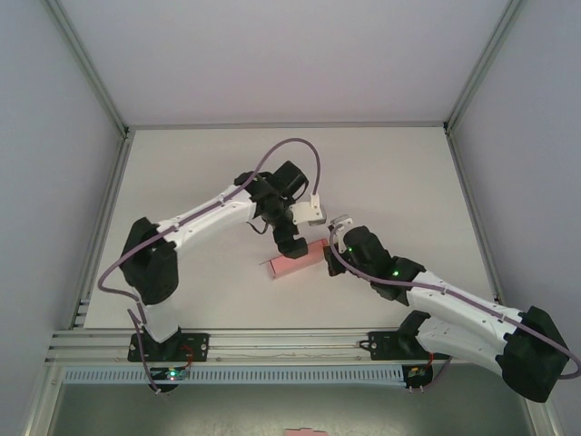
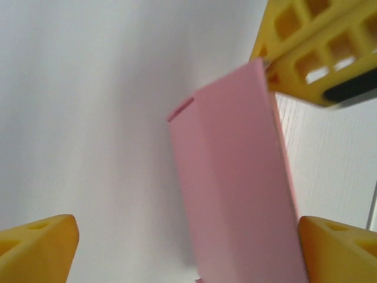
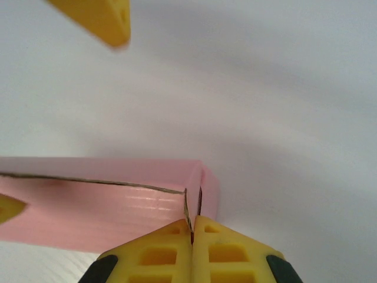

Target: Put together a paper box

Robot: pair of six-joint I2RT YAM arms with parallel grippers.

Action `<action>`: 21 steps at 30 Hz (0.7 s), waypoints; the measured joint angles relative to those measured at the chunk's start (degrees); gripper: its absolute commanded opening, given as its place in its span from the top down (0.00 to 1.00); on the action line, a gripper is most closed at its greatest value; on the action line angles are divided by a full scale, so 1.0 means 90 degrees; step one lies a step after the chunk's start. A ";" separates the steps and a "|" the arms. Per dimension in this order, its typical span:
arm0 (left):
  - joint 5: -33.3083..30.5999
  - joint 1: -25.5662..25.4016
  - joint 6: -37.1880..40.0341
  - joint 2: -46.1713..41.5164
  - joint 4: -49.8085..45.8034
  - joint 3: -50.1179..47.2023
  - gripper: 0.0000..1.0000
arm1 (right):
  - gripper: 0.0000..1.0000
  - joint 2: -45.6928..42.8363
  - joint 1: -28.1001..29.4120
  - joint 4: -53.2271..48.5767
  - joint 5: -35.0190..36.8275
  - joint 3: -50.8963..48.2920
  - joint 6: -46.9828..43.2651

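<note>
The paper box (image 1: 295, 264) is a small pink card box held up above the middle of the white table. In the left wrist view the paper box (image 2: 235, 194) runs between my left gripper's (image 2: 188, 253) yellow fingertips (image 2: 41, 242), which stand wide apart. The box lies close to the right-hand one and well apart from the other. My left gripper (image 1: 290, 242) is open over the box's far side. My right gripper (image 3: 192, 234) is shut, pinching the thin end wall of the paper box (image 3: 100, 206). It sits at the box's right end (image 1: 332, 255).
The white table (image 1: 182, 182) is bordered by a metal frame, with grey walls to either side. The two arms meet over the box near the table's middle. The right gripper's yellow fingers (image 2: 312, 47) show at the box's far end in the left wrist view.
</note>
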 measured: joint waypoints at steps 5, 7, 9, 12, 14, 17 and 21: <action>-0.0364 0.0000 -0.0542 -0.1005 0.0474 -0.0699 0.06 | 1.00 0.0571 0.0002 -0.0753 0.0221 0.0748 0.0488; -0.0641 -0.0007 -0.0894 -0.1418 0.0646 -0.1158 0.06 | 1.00 0.0816 0.0027 -0.1110 0.0335 0.1105 0.0721; -0.0945 -0.0034 -0.1260 -0.1902 0.0899 -0.1783 0.08 | 1.00 0.1039 0.0051 -0.1450 0.0410 0.1457 0.0930; -0.1494 -0.0126 -0.1802 -0.2603 0.1141 -0.2713 0.13 | 1.00 0.1326 0.0073 -0.1965 0.0537 0.1965 0.1246; -0.1926 -0.0134 -0.2113 -0.2907 0.1212 -0.3121 0.22 | 1.00 0.1535 0.0068 -0.2254 0.0585 0.2283 0.1387; -0.2489 -0.0151 -0.2487 -0.3011 0.1229 -0.3269 0.28 | 1.00 0.1926 0.0066 -0.2618 0.0605 0.2752 0.1474; -0.2786 -0.0155 -0.2844 -0.2900 0.1399 -0.3266 0.41 | 1.00 0.2385 0.0024 -0.2783 0.0593 0.2977 0.1552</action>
